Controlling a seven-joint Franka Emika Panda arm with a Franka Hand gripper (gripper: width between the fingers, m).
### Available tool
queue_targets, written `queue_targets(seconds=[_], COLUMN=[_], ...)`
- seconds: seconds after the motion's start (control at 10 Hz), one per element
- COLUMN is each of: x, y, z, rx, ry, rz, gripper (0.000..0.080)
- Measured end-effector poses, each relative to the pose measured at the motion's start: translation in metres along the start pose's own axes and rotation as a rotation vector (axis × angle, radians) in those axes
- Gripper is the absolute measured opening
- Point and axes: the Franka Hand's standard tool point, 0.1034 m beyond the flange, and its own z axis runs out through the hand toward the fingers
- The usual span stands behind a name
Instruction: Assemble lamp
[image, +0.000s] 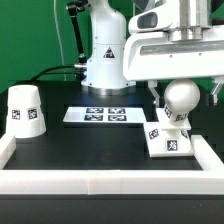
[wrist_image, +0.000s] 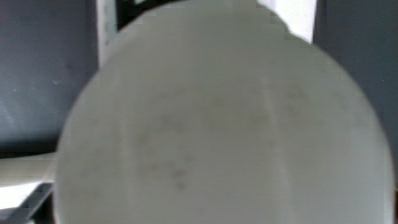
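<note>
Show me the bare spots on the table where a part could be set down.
Widest free patch: black table between the marker board, front wall, shade and base. A narrower gap lies between shade and marker board. Crowded: exterior view's right, where bulb, base and end effector cluster.

The robot arm (image: 105, 45) had glossy white, rounded housings. A small dark triangular mark (image: 103, 52) sat on the arm's front; black cables (image: 70, 40) ran beside the arm. The gripper (image: 183, 97) had a boxy white body.
</note>
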Motion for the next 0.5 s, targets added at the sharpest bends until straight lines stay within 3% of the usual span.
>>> queue_targets(seconds=[0.1, 0.5], x=[0.0, 0.001], y=[0.0, 0.002], z=[0.0, -0.03], rx=[0.0, -0.005], ry=[0.0, -0.006], rz=[-0.006, -0.141], gripper=[0.0698, 0.0699])
